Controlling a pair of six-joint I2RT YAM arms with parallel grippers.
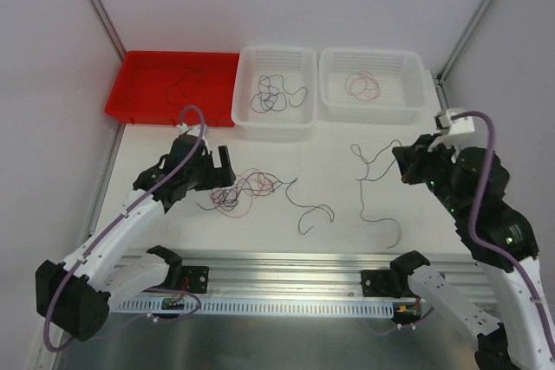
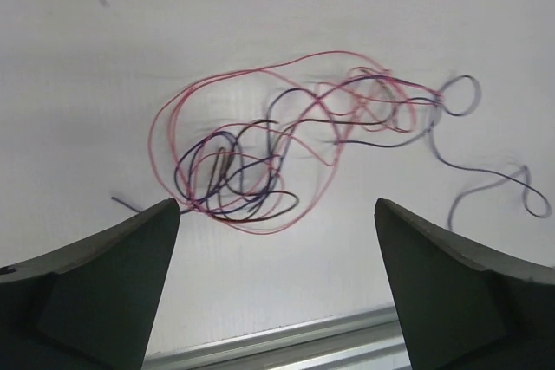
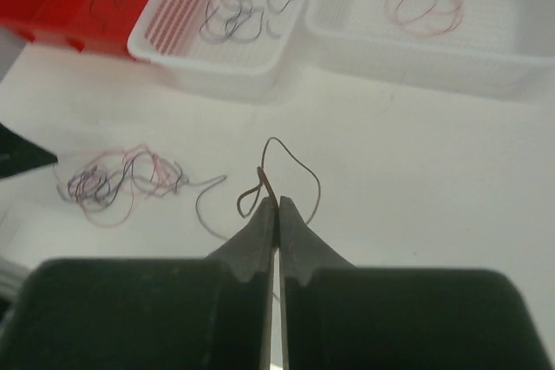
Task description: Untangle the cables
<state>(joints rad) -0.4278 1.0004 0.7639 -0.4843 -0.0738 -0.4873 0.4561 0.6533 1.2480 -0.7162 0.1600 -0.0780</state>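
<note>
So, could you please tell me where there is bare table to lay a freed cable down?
The widest bare patch is central, bordered by the middle basket at the back, the tangle on the left and the dark cable pinched in the right hand on the right; one loose strand crosses its lower edge. Crowded: the tangle by the open left hand.

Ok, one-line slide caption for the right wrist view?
Right end effector shut on one thin dark cable, the tangled pile lying on the table beyond.
</note>
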